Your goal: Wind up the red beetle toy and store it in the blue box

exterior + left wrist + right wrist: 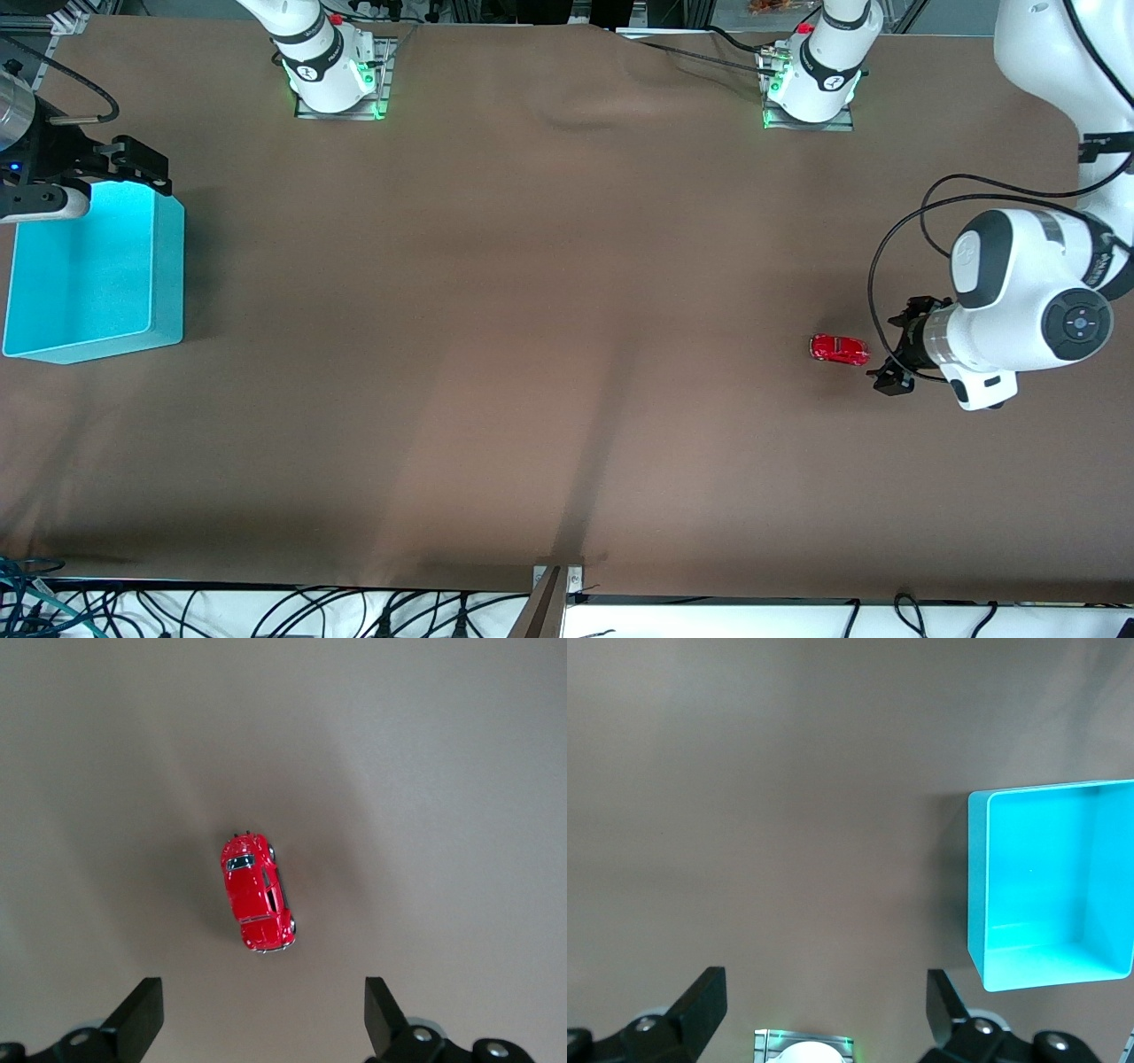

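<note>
Beetle toy (838,349) stood on table (549,354) at left arm's end | left gripper (893,346) just beside toy, apart from it | box (93,270) stood at right arm's end, well apart | right gripper (133,168) high up beside box.

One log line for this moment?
left gripper: open, beside red beetle toy | right gripper: open, high up beside blue box | toy on table, box empty

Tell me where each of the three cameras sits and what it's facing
Front view: high across the table, facing both arm bases; shows the red beetle toy, blue box, left hand, right hand.
Left wrist view: looks down between its open fingers at the toy.
Right wrist view: looks down past open fingers at the box.
Front shares toy and box.
</note>
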### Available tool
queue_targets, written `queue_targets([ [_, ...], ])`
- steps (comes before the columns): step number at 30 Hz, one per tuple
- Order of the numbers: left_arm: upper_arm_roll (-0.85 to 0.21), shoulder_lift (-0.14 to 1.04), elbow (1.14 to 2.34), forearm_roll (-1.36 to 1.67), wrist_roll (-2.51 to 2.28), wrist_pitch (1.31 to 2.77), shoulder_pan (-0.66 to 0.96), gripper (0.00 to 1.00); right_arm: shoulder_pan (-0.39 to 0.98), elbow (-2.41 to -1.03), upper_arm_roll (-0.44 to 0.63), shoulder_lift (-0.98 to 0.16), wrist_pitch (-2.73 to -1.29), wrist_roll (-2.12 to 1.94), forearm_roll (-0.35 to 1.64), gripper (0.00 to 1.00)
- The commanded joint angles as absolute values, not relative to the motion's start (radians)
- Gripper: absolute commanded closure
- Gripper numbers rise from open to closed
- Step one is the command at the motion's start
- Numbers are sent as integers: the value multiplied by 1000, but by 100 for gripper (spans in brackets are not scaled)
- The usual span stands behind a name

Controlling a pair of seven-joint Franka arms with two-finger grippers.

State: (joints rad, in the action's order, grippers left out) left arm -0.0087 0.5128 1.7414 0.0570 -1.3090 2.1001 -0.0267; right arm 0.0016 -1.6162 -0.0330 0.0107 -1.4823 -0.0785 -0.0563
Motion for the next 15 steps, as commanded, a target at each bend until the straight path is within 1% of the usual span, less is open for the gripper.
queue_targets([
  [1,-5,477,1854,86,-1318,2195,-31,0,-3,-1583,-34,-3,-1459,-77,-52,0],
  [10,-5,471,1959,112,-1328,2344,-29,0,-2,-1583,-34,-2,-1459,-77,-52,0],
  [15,-5,469,1968,112,-1356,2359,-29,0,-3,-1583,-34,-2,-1459,-77,-52,0],
])
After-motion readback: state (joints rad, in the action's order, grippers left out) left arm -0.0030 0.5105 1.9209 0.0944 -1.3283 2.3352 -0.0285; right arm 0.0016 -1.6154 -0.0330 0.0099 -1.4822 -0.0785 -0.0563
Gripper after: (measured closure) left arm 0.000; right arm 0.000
